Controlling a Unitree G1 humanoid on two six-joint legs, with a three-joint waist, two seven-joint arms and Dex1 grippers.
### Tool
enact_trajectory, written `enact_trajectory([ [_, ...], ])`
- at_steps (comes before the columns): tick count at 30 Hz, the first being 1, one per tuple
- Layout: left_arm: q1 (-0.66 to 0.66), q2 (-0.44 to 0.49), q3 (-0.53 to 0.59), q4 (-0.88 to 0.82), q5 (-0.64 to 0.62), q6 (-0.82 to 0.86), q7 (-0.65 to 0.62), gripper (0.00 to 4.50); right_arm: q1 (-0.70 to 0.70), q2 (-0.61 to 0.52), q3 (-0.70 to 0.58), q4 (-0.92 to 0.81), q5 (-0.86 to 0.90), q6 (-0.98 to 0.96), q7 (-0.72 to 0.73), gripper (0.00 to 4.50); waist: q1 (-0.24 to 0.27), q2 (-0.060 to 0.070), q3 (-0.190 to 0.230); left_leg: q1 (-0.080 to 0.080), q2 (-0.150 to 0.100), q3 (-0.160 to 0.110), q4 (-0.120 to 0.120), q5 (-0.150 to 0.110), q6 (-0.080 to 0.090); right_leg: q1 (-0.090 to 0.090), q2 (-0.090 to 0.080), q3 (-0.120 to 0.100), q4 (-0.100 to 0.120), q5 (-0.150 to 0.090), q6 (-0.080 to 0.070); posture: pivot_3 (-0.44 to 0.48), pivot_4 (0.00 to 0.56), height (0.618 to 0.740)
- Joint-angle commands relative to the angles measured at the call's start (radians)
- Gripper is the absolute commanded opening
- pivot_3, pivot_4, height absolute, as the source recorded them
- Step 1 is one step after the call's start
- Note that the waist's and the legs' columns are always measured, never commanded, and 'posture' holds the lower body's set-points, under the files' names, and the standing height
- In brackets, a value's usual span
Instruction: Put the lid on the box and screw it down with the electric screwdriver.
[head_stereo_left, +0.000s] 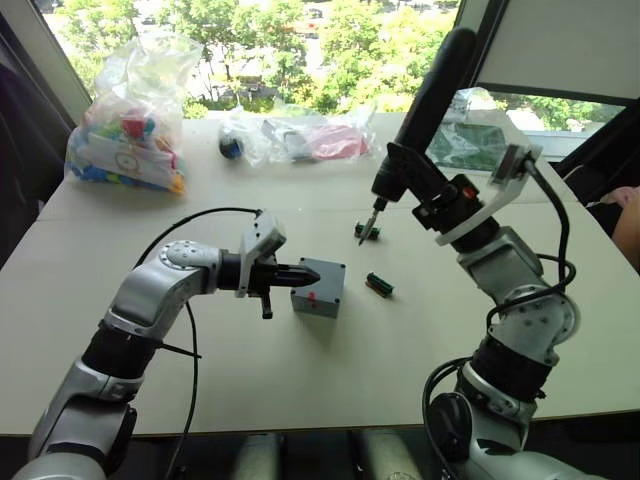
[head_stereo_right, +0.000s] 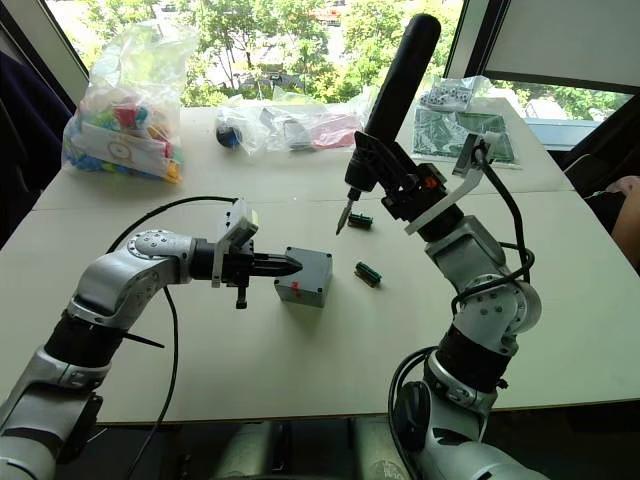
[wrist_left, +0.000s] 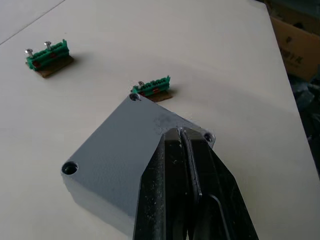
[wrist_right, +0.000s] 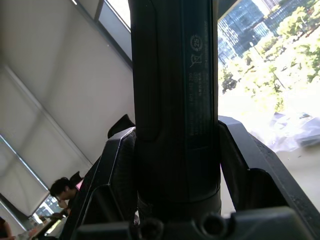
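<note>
Now your left tool (head_stereo_left: 305, 275) has its two black fingers pressed together, with no gap between them, and their tips are a little above the top of the small grey square plastic box (head_stereo_left: 320, 288). You can see in the left wrist view that the flat grey plastic lid (wrist_left: 125, 150) already sits on the box, with open screw holes at its corners. The box stands on the pale desk (head_stereo_left: 300, 380), with its small red mark facing toward you.

Your right tool (wrist_right: 175, 165) is clamped around the long dark cylindrical electric screwdriver (head_stereo_left: 425, 105), one finger on each side of its body. The screwdriver is tilted, its thin metal bit (head_stereo_left: 369, 226) pointing down above a small green-and-red block (head_stereo_left: 367, 233). A second such block (head_stereo_left: 379, 285) lies just beside the box.
</note>
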Motion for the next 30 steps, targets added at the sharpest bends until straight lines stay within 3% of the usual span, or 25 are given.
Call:
enact_trajectory([
  [1, -0.010, 0.006, -0.061, 0.051, 0.111, -0.094, -0.018, 0.00, 0.050, 0.005, 0.147, -0.098, -0.025, -0.123, -0.007, 1.94, 0.000, 0.000, 0.000, 0.000, 0.000, 0.000, 0.000, 0.000, 0.000, 0.000, 0.000, 0.000, 0.000, 0.000, 0.000, 0.000, 0.150, 0.740],
  [6, 0.000, -0.007, -0.052, 0.093, 0.134, -0.120, -0.030, 0.00, 0.128, -0.031, 0.293, -0.020, -0.188, -0.334, 0.010, 1.94, 0.000, -0.001, -0.001, 0.001, 0.000, 0.000, 0.000, 0.000, 0.000, 0.001, 0.000, 0.000, -0.001, 0.000, 0.000, 0.000, 0.150, 0.740],
  [15, 0.011, -0.001, -0.026, 0.073, 0.121, -0.089, -0.035, 0.00, 0.169, -0.046, 0.392, 0.173, -0.335, -0.614, 0.012, 1.94, -0.005, -0.002, -0.002, 0.001, 0.000, 0.000, 0.000, 0.000, 0.000, 0.001, 0.000, 0.000, -0.001, 0.000, 0.000, 0.000, 0.150, 0.740],
  [30, 0.020, -0.007, -0.003, 0.042, 0.123, -0.054, -0.011, 0.00, 0.187, -0.053, 0.422, 0.216, -0.309, -0.654, 0.011, 1.94, -0.013, -0.002, -0.002, 0.001, 0.000, 0.000, 0.000, 0.000, 0.000, 0.001, 0.000, 0.000, -0.001, 0.000, 0.000, 0.000, 0.150, 0.740],
])
